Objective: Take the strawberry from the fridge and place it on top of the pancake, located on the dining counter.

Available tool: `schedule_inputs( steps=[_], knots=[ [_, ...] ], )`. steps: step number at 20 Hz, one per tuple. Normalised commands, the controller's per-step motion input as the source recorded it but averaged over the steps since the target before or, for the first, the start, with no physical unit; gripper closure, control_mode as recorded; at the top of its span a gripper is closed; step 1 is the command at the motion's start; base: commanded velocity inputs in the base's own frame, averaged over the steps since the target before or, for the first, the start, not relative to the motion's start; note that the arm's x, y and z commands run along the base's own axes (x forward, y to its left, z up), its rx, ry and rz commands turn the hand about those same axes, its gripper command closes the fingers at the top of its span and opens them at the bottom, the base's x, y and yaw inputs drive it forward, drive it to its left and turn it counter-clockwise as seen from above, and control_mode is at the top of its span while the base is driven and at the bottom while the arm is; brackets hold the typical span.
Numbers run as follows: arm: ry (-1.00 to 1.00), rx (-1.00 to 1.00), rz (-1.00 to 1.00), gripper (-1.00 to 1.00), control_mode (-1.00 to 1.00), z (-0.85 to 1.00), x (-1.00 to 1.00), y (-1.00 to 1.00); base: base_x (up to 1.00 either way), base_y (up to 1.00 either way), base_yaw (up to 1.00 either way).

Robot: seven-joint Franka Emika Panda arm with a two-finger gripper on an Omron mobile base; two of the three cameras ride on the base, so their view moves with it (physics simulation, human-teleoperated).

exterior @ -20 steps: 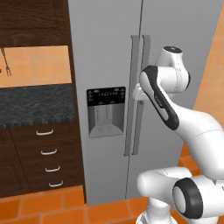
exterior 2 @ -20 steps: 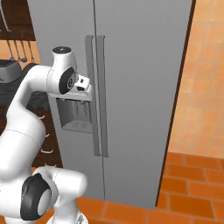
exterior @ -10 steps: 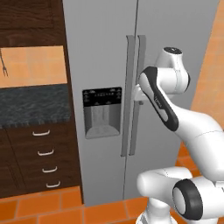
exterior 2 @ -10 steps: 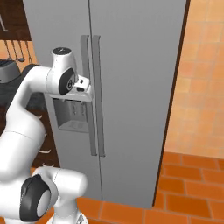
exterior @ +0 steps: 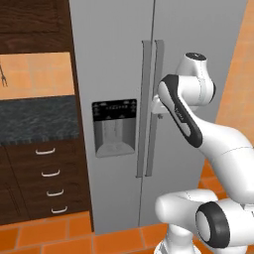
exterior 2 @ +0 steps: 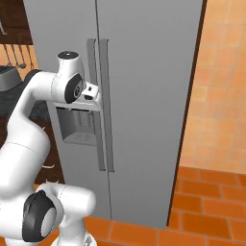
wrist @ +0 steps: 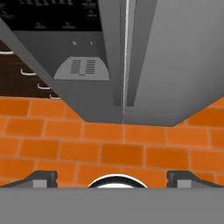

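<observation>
Facing the fridge (exterior: 119, 74) with both doors shut — strawberry presumably inside, hidden, so not locatable. Pancake and dining counter not checkable from here.

Gripper (wrist: 112, 179) standing with jaws spread wide, holding nothing; finger tips (wrist: 43, 178) sitting far apart at the bottom of the hand view, looking down along the door fronts toward the orange floor tiles (wrist: 131, 153).

Hand hovering near the two long vertical handles (exterior: 150, 109), at roughly the height of the black dispenser panel (exterior: 114, 110). Door seam (wrist: 126, 52) running straight up between the finger tips — handles' long axis vertical, lying ahead of the jaws, close but apart.

Likely step: opening a fridge door. Judging that the jaws need to straddle one handle across its narrow width, not along it; which door hides the berry — cannot tell.
</observation>
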Motion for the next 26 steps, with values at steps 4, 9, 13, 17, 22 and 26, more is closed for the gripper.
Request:
schedule_inputs(
  steps=[4, 9, 13, 17, 22, 26],
  knots=[
    [0.0, 0.0, 0.0, -1.0, 1.0, 0.0, 0.0, 0.0, -0.46, -0.21, -0.08],
    [0.0, 0.0, 0.0, -1.0, 1.0, 0.0, 0.0, 0.0, -0.53, -0.16, -0.07],
    [0.0, 0.0, 0.0, -1.0, 1.0, 0.0, 0.0, 0.0, -0.47, -0.07, -0.05],
    [0.0, 0.0, 0.0, -1.0, -1.0, 0.0, 0.0, 0.0, -0.02, 0.0, 0.0],
    [-0.08, 0.0, 0.0, -1.0, -1.0, -0.05, 0.32, -0.01, 0.0, 0.0, 0.0],
    [-0.18, -0.02, 0.0, -1.0, -1.0, -0.09, 0.42, -0.32, 0.0, 0.0, 0.0]
  ],
)
